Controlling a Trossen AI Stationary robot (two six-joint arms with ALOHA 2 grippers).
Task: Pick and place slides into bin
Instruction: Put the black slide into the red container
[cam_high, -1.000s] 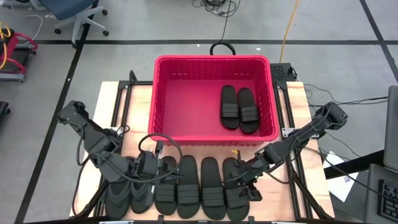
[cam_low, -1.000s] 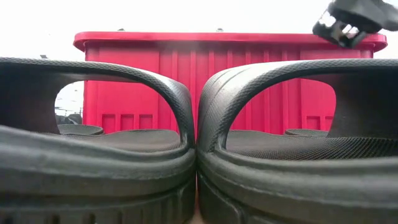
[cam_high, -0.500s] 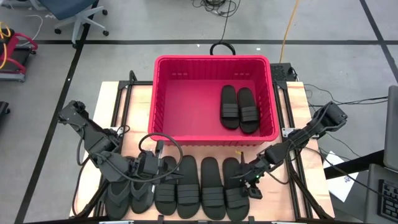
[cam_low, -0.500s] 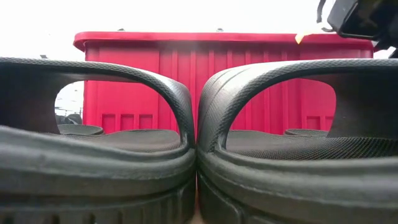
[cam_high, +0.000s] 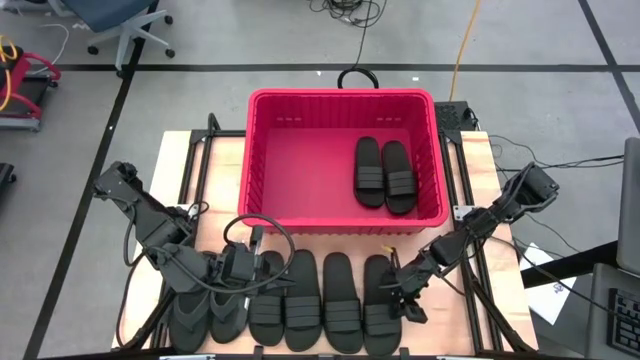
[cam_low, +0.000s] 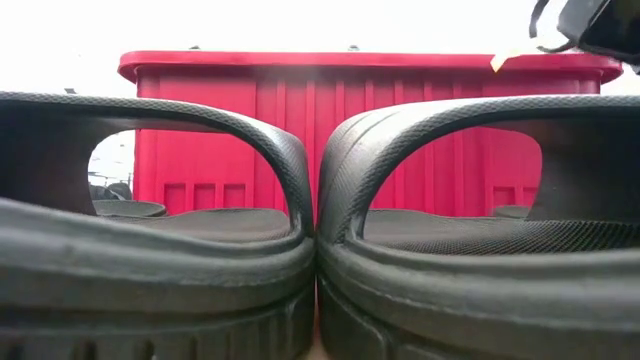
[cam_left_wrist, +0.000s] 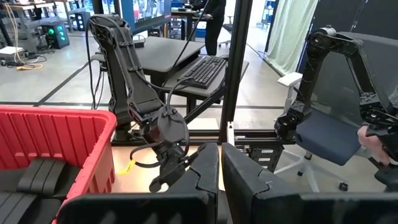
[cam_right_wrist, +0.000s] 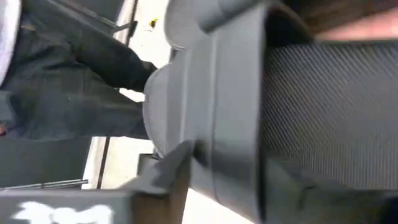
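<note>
The red bin (cam_high: 340, 94) stands at the table's far middle with two black slides (cam_high: 384, 172) lying flat in it. Several more slides (cam_high: 305, 300) lie side by side along the near edge; two of them fill the low view (cam_low: 160, 250). My right gripper (cam_high: 402, 298) is down at the right side of the rightmost slide (cam_high: 374, 305), closing on its edge. My left gripper (cam_high: 258, 267) hovers shut over the left slides, fingers level and pointing toward the right; its fingertips (cam_left_wrist: 220, 180) hold nothing. My right gripper is closing around the right sole edge (cam_right_wrist: 230, 124) of the rightmost slide, about mid-length. One finger (cam_right_wrist: 174, 171) is on the sole's outer side and the other (cam_right_wrist: 292, 186) is over the footbed. The fingers slant down from the table's far right. The slide lies flat on the table.
Bare wooden table (cam_high: 480, 170) shows right of the bin, with black frame rails (cam_high: 462, 210) alongside. A looped cable (cam_high: 262, 232) lies near my left arm. Beyond the table stand an office chair (cam_left_wrist: 336, 130) and a person's hand (cam_left_wrist: 373, 137).
My right gripper has gone down toward the table top along the right side of the rightmost slide. The slides and the bin have stayed where they were.
</note>
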